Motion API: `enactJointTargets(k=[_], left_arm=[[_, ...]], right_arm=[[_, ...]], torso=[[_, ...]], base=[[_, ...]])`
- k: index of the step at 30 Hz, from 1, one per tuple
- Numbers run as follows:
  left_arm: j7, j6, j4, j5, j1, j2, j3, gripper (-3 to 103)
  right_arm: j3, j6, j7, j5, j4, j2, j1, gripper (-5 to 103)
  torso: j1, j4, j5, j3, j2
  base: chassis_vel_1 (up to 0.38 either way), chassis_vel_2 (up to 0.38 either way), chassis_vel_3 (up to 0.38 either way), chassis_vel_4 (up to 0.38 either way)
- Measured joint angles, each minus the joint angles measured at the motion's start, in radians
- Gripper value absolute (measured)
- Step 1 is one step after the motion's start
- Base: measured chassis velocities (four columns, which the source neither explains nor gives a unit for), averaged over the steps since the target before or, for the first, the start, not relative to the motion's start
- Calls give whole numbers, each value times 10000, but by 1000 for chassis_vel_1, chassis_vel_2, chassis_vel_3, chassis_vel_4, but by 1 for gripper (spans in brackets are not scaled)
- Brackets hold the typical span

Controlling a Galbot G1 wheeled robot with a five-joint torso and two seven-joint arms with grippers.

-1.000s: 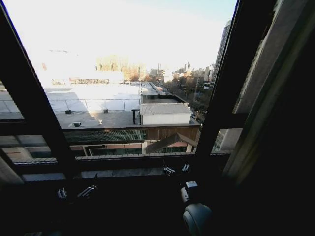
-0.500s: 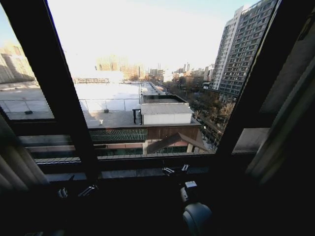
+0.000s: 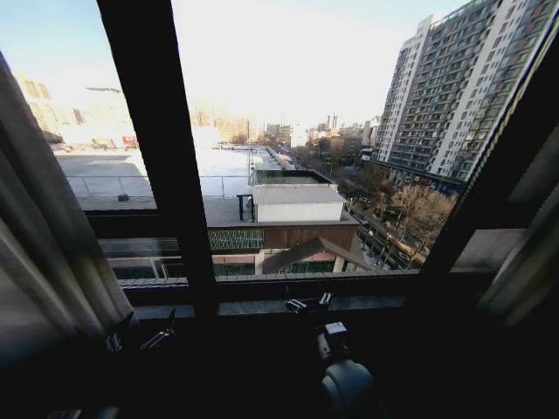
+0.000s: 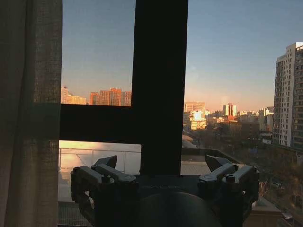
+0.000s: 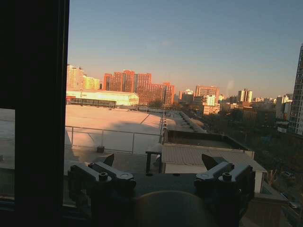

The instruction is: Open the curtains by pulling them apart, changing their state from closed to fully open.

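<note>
Both panels of the sheer cream pleated curtains [image 3: 48,236] hang at the dark window frame [image 3: 162,148], the left still spread over its left part, the right bunched at far right; left gripper [image 3: 140,339] and right gripper [image 3: 311,303] are low, released, empty; judge step: move to the left curtain to grasp it and pull it open, avoid snagging fabric.

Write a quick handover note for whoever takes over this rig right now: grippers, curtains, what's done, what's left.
Left gripper: open, empty, low in front of the window, beside the left curtain, not touching it.
Right gripper: open, empty, low before the middle pane.
Curtains: the left one still hangs spread across the left part of the window; the right one hangs at the far right edge. The panes between show the city uncovered.
Done: the right curtain looks drawn to its side.
Left: the left curtain still has to be grasped and pulled open; the outer edges are out of frame.
</note>
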State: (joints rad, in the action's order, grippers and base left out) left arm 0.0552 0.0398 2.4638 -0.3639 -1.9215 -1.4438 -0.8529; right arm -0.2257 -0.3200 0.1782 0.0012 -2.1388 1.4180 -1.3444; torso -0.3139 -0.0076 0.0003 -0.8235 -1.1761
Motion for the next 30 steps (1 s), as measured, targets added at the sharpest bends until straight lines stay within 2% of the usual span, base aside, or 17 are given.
enactJointTargets(k=[12, 20, 24, 30], left_arm=[[2, 105, -109, 1, 124, 100, -29, 100], [0, 151, -410, 2, 511, 212, 35, 100], [-31, 310, -507, -9, 699, 391, -14, 100], [-246, 485, -983, -418, 1199, 1033, -497, 100]], right_arm=[[33, 6, 1, -19, 144, 128, 74, 100], [114, 459, -82, -135, 398, 167, 128, 100], [125, 467, -70, -36, 400, 168, 121, 100], [18, 479, -35, -5, 498, 166, 110, 100]], torso=[[-2, 0, 0, -1, 1], [-1, 0, 0, 0, 0], [-2, 1, -9, 0, 0], [-1, -2, 3, -2, 1]], base=[[334, 349, -346, -366], [320, 325, -346, -345], [139, 147, -123, -155], [25, 19, -16, -31]])
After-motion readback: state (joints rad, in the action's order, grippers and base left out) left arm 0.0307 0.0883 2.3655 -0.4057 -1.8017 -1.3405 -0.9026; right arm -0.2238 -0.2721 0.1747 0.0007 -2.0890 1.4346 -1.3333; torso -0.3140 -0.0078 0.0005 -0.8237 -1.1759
